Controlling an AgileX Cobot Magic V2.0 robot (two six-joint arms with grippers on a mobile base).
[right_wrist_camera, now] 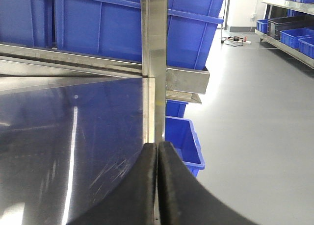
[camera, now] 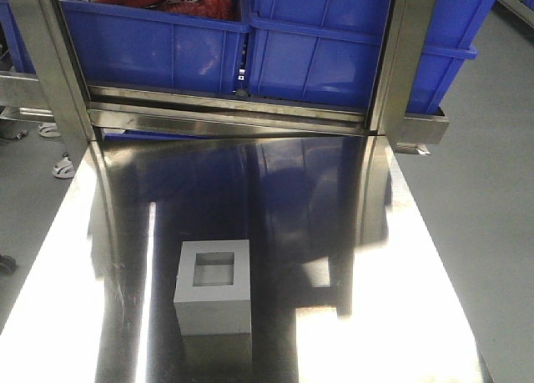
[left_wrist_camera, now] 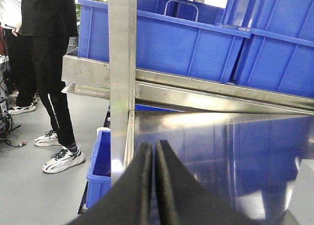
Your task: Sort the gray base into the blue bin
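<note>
The gray base sits on the steel table near the front, left of centre, with its square recessed pocket facing up. Its pale edge shows at the lower right of the left wrist view. Large glossy blue bins stand on the rack behind the table, one at the left holding red items and one at the right. My left gripper is shut and empty, well above the table's left edge. My right gripper is shut and empty at the table's right edge. Neither gripper shows in the front view.
Upright steel posts flank the rack at the table's back corners. A person in black stands on the floor to the left. Small blue bins sit on the floor by the left edge and the right edge.
</note>
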